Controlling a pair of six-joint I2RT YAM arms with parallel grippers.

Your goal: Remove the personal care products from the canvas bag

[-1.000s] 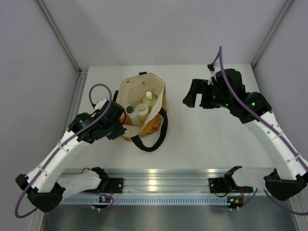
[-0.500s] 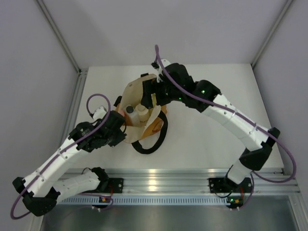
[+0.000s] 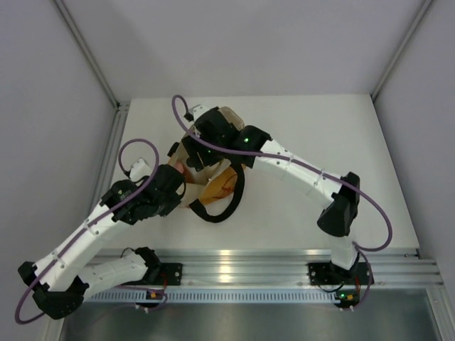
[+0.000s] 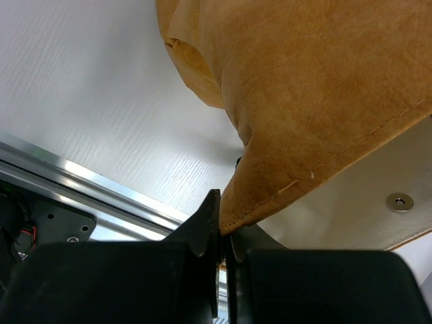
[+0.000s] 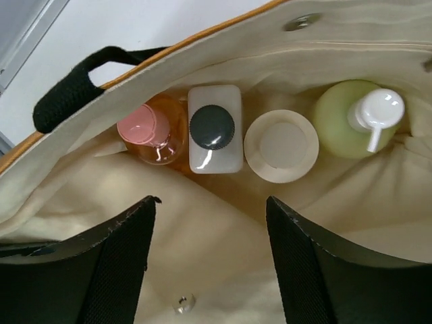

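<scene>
nearest you, your left tool (image 4: 223,229) is clamped tight on a fold of tan hem of the cream-and-tan canvas tote bag (image 4: 304,88). the white desk (image 4: 88,101) lies just beyond the pinch. that arm lies low and stretched out from its base, pinning the bag's near-left side, so it looks tied up with holding.

your right tool (image 5: 209,270) hangs above the bag's mouth, pointing down into it. its fingers are spread wide and grip nothing, with only cream lining between them. the arm reaches across from the right base, elbow folded out to the right and forearm laid over the bag.

ahead of those fingertips four bottles stand in a row against the bag's far wall. their caps face the tool, so each long axis runs along your line of approach. the row lies crosswise, parallel to the gap between the fingers.

- the white rectangular bottle with a dark ribbed cap (image 5: 214,128) sits almost straight ahead of the gap.
- the squat beige round bottle (image 5: 281,146) touches its right side.
- the orange bottle with a pink cap (image 5: 150,128) is ahead of the left finger.
- the pale green bottle with a white pump cap (image 5: 341,121) is out past the right finger.

the right arm is the nearer one. i judge the next move to be forward and down onto the white bottle, whose neighbours crowd it.

farthest off, beyond the rim to the left, lies a black fabric loop handle (image 5: 67,94).
</scene>
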